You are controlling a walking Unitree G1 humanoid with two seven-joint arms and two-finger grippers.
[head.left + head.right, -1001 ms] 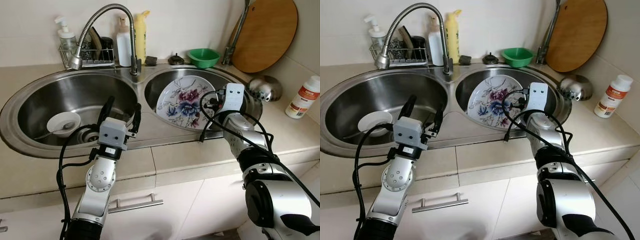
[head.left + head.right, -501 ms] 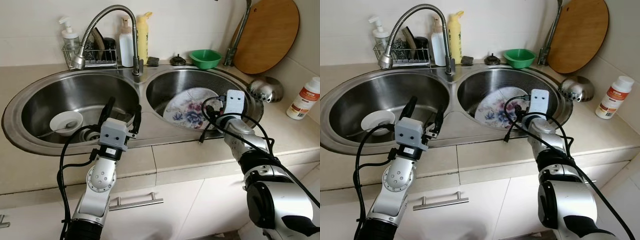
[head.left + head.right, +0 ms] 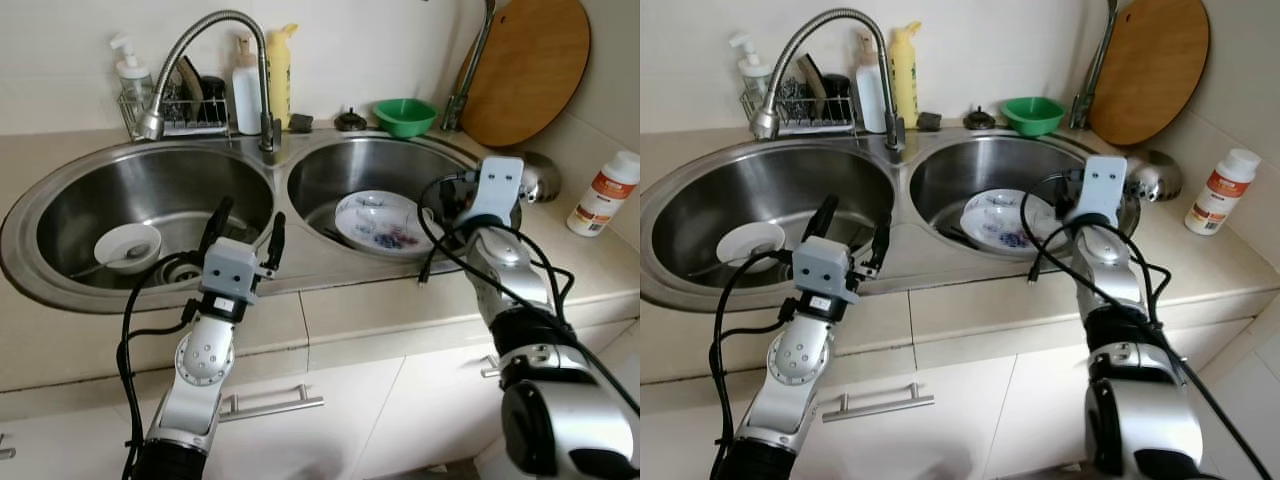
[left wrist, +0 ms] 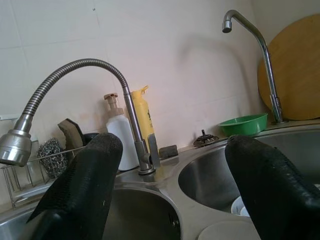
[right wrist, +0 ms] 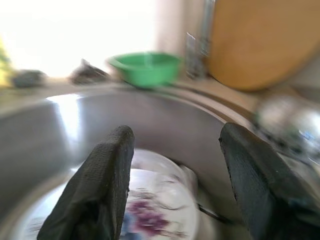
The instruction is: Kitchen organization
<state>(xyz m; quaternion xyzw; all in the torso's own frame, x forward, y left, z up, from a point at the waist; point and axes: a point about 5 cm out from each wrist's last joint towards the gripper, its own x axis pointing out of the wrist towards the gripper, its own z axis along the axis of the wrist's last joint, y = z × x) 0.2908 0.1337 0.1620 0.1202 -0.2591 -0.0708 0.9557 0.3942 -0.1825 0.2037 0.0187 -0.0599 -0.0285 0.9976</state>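
Observation:
A white plate with a purple flower pattern [image 3: 385, 222] lies flat on the bottom of the right sink basin [image 3: 340, 165]. My right gripper [image 5: 172, 185] is open just above and behind the plate, near the basin's right rim, with nothing between its fingers. The plate [image 5: 150, 215] shows below the fingertips in the right wrist view. My left gripper [image 3: 245, 218] stands open and empty over the front rim of the left basin [image 3: 60, 205]. A small white bowl [image 3: 125, 245] with a spoon in it rests in that basin.
A flexible faucet [image 3: 200, 40] arches from the divider between the basins over the left basin. Behind the sink stand a wire rack [image 3: 170, 108], soap bottles [image 3: 262, 80] and a green bowl [image 3: 405, 113]. A round wooden board [image 3: 525, 70], a steel bowl [image 3: 542, 172] and a white bottle [image 3: 600, 195] are at the right.
The plate has gone from standing on edge against my right gripper to lying flat in the right basin. The right gripper has let go and drawn back toward the rim. The left arm is unchanged.

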